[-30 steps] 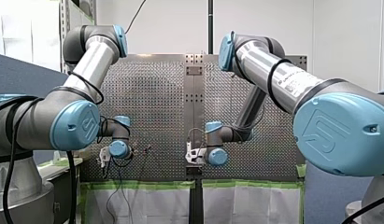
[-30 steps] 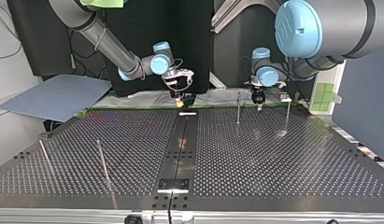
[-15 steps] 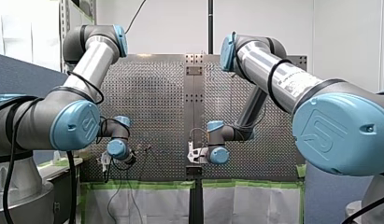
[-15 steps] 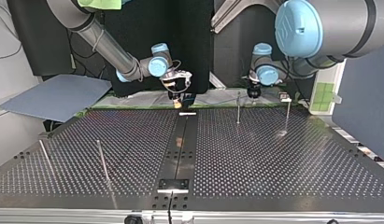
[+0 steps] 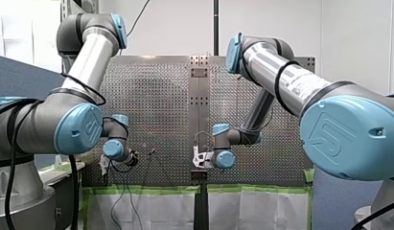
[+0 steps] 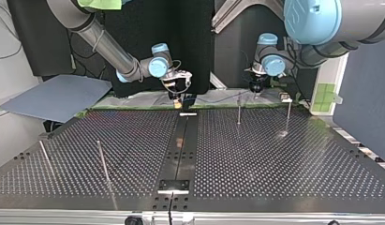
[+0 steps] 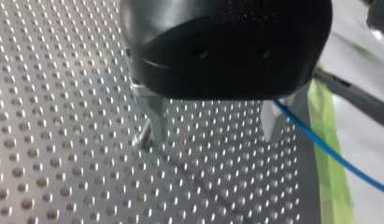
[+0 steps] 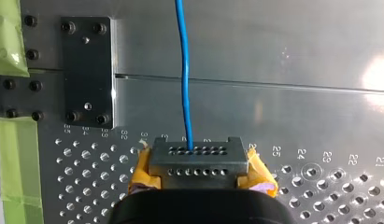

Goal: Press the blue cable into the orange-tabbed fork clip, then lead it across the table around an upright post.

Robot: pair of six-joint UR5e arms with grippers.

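Note:
The blue cable (image 8: 184, 74) runs straight ahead from my right gripper (image 8: 199, 151), which is shut on a dark, holed block between yellow pads (image 8: 142, 173). In the top view this gripper (image 6: 181, 97) hangs at the table's far edge by the centre strip. My left gripper (image 7: 215, 135) is open, its metal fingers (image 7: 154, 116) just above the perforated plate with nothing between them. The cable (image 7: 330, 149) passes beside one finger and trails off over the green tape. In the top view my left gripper (image 6: 255, 88) hovers behind an upright post (image 6: 238, 108). I cannot make out the orange-tabbed clip.
A second post (image 6: 288, 115) stands to the right of the first in the top view, and two leaning posts (image 6: 102, 159) stand at its near left. A black plate (image 8: 89, 72) is bolted ahead of my right gripper. Green tape (image 7: 327, 154) lines the table's edge.
In the top view my left gripper has risen from the table's far edge and turned. My right gripper shifted slightly to that view's left early on, then held still.

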